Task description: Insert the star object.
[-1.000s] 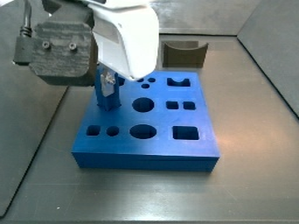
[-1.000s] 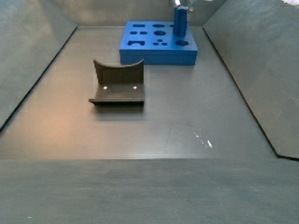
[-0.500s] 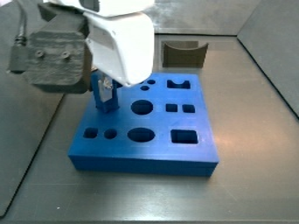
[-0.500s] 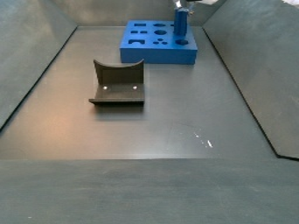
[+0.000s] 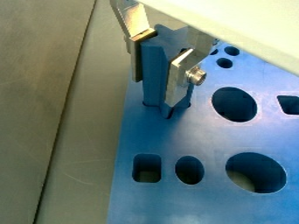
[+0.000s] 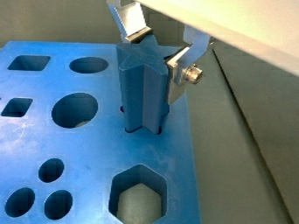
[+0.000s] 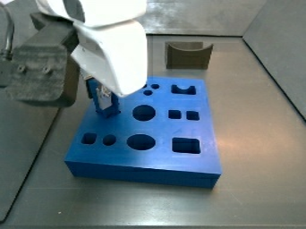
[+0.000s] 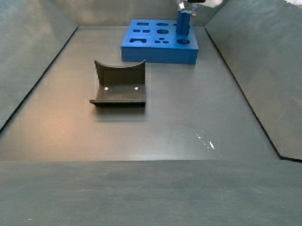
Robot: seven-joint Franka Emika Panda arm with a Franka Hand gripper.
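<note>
The star object [image 6: 142, 87] is a slim blue ridged peg. It stands upright with its lower end in a star-shaped hole near one edge of the big blue holed block [image 6: 100, 194]. My gripper [image 6: 155, 66] is above the block, and its silver fingers close on the peg's upper part from two sides. Both wrist views show this; in the other one the peg [image 5: 155, 66] sits between the plates of the gripper [image 5: 155, 87]. In a side view the gripper [image 7: 103, 97] hides the top of the peg [image 7: 92, 94]. The peg [image 8: 184, 29] also shows far off.
The blue block [image 7: 143, 165] lies on the grey floor, with round, square and hexagonal holes. A grey-brown curved-notch block [image 7: 188, 54] stands behind it and lies mid-floor in a side view [image 8: 118, 84]. Metal walls ring the floor.
In a side view the gripper body has shifted left and looms larger. The peg stays between the fingers, standing in the block's hole.
</note>
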